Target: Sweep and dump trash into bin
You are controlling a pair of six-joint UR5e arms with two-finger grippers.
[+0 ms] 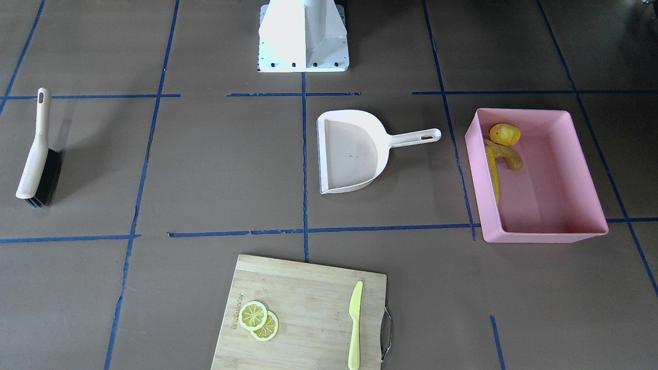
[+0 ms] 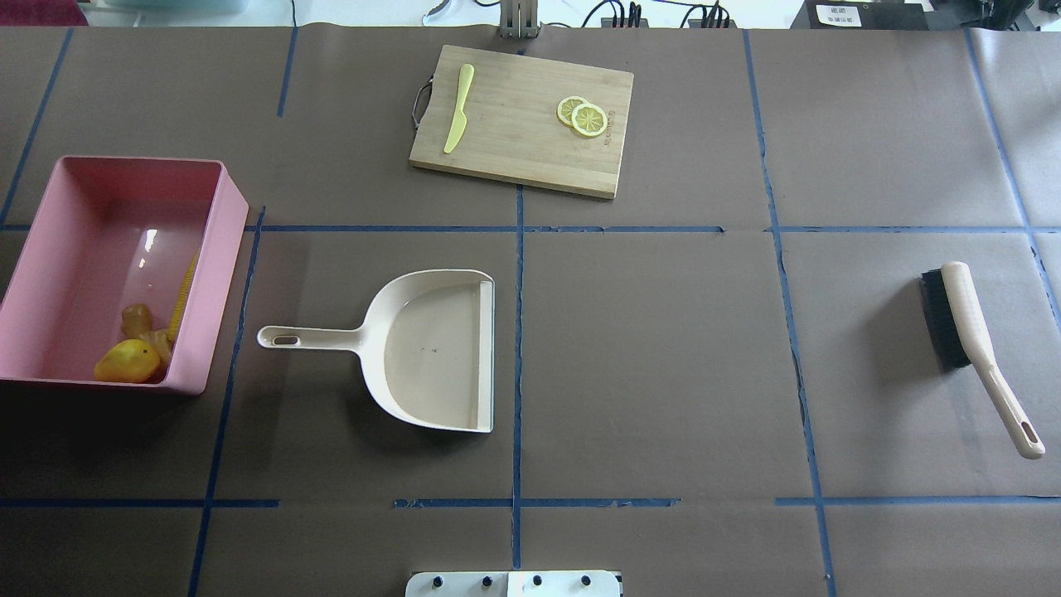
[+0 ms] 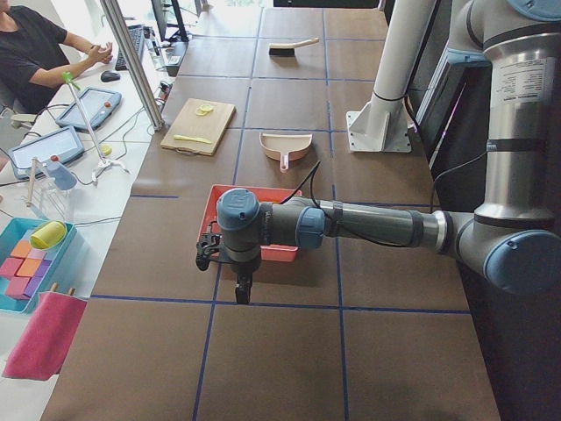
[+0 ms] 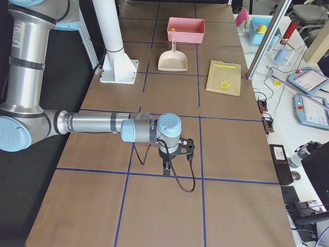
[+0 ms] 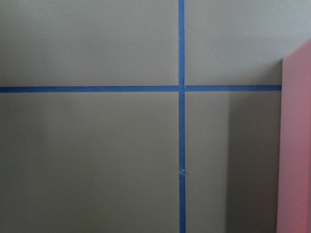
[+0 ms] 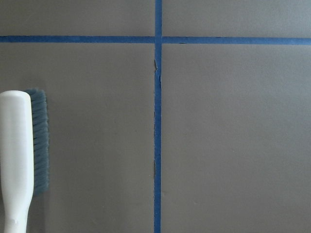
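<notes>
All three pieces of trash lay inside the pink bin at the desk's left end, the corn cob along the wall nearest the dustpan, with the ginger root and the potato-like lump touching each other beside it. The dustpan sat upright mid-desk, handle toward the bin, the brush well apart at the right end. The left fingers hung just beside the bin and the right fingers near the brush, both visible only in the side views, so I cannot tell whether either pair was spread or pressed together.
</notes>
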